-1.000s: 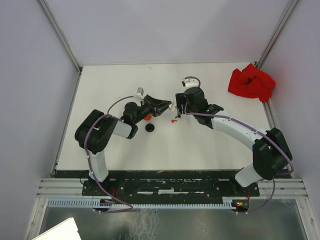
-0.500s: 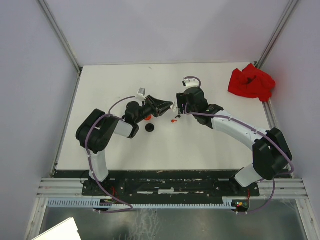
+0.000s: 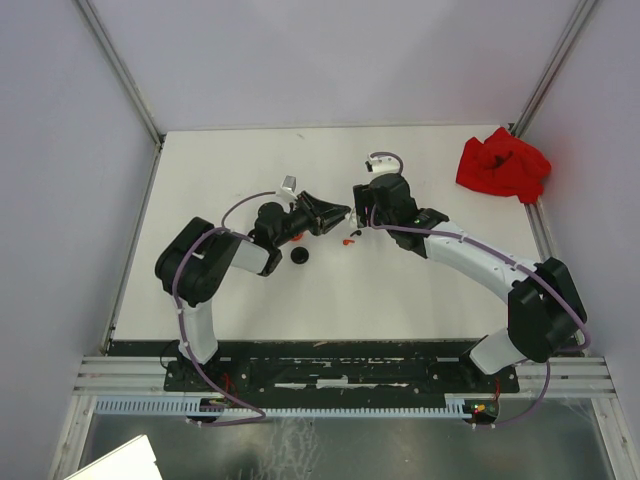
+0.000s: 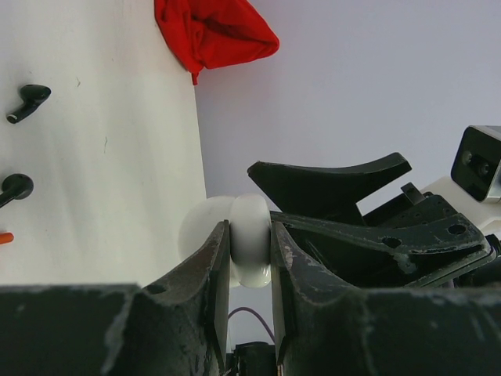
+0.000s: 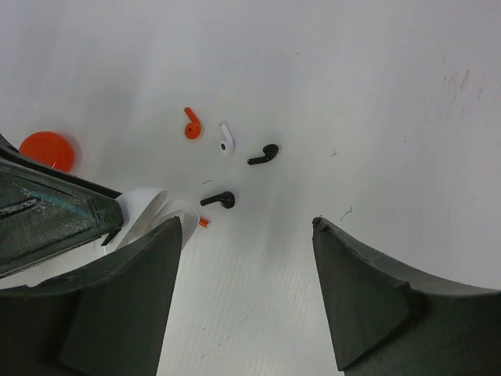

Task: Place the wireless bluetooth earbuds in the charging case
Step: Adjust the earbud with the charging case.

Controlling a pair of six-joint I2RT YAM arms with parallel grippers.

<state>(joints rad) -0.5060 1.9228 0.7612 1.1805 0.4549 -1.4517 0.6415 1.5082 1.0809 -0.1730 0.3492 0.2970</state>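
Jaws of the left gripper [image 3: 336, 213] had edged rightward over the past second, seen from above. That brought them almost nose to nose with the right gripper [image 3: 357, 214] over the middle of the desk [image 3: 220, 170]. A red earbud [image 3: 349, 241] lay just below the meeting point. A black case [image 3: 299, 256] and an orange case [image 3: 295, 236] sat near the left arm, and a red cloth [image 3: 503, 165] was bunched at the far right corner.

From the left wrist, the jaws were clamped on a round white charging case [image 4: 250, 223], carried clear of the desk. Whether its lid stood open could not be told from that angle. Two black earbuds [image 4: 29, 102] lay on the desk beyond.

From the right wrist, the jaws stood wide and empty above the loose earbuds [image 5: 226, 139], red, white and black, all scattered on the desk and none in a case. The white case showed at the left edge, close by. With the case brought nearer the scatter, a first pickup looked likely, though no insertion had begun.
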